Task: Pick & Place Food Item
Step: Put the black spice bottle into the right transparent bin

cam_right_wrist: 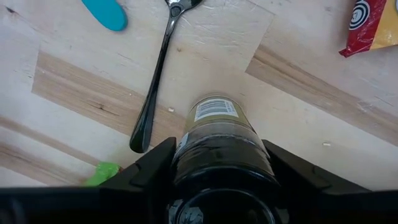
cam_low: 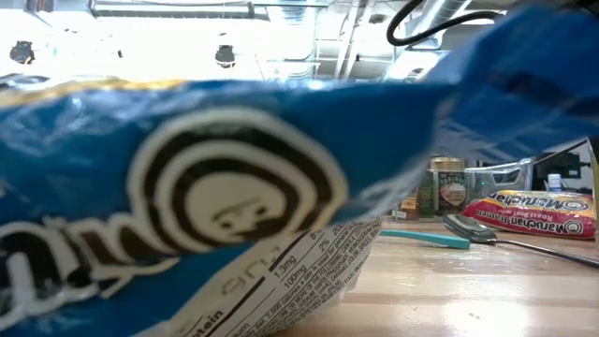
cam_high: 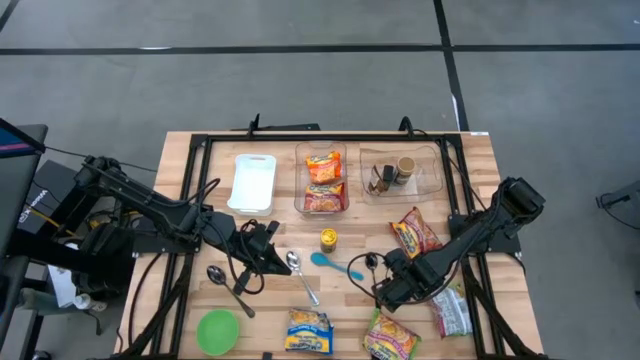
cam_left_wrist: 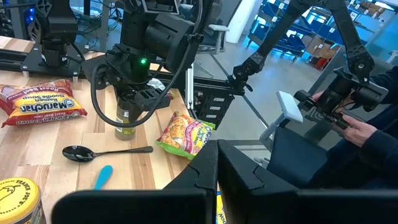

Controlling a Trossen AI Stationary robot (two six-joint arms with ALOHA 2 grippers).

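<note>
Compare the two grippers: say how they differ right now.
The right gripper is shut on a dark jar with a barcode label, pointing down at the table; the left gripper is shut and holds nothing. The right sits near the table's right front, the left toward the left middle. Both are dark and two-fingered.

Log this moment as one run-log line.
right gripper: shut on jar, upright on table | left gripper: shut, empty, beside spoon
</note>
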